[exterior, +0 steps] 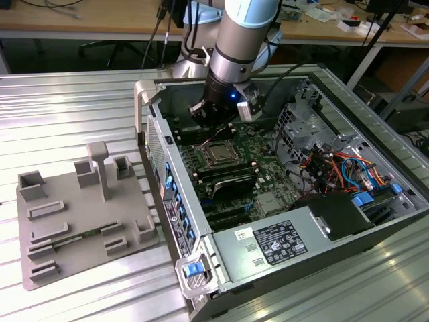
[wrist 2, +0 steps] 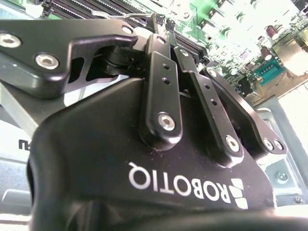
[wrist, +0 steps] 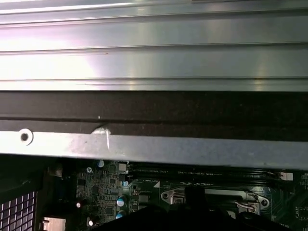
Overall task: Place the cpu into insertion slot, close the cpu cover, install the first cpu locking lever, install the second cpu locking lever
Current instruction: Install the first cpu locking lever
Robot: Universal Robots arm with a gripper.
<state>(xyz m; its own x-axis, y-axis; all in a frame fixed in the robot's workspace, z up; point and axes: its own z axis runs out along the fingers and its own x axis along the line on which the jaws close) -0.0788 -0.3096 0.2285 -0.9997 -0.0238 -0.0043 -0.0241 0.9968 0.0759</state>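
Hanging low inside the open case (exterior: 315, 221), the gripper (exterior: 213, 119) sits just above and behind the socket (exterior: 218, 154) on the green board (exterior: 268, 157), near enough to work the small parts there. In the second wrist view the 2 fingers (wrist 2: 161, 91) lie pressed together with nothing between them, so the gripper (wrist 2: 168, 41) is clenched and empty, a pose that suits pushing a thin part rather than carrying one. A thin wire lever (wrist 2: 137, 17) runs just past the fingertips, though I cannot tell if they touch it. In the exterior view the cpu (exterior: 218, 153) lies flat in the socket, its grey top showing through the window of the cover (exterior: 219, 147), which looks folded down over it; whether either lever is latched is too small to tell. Off to the exterior view's left, the grey fixture tray (exterior: 74, 221) rests on the ribbed table (exterior: 67, 107), close beside the case.
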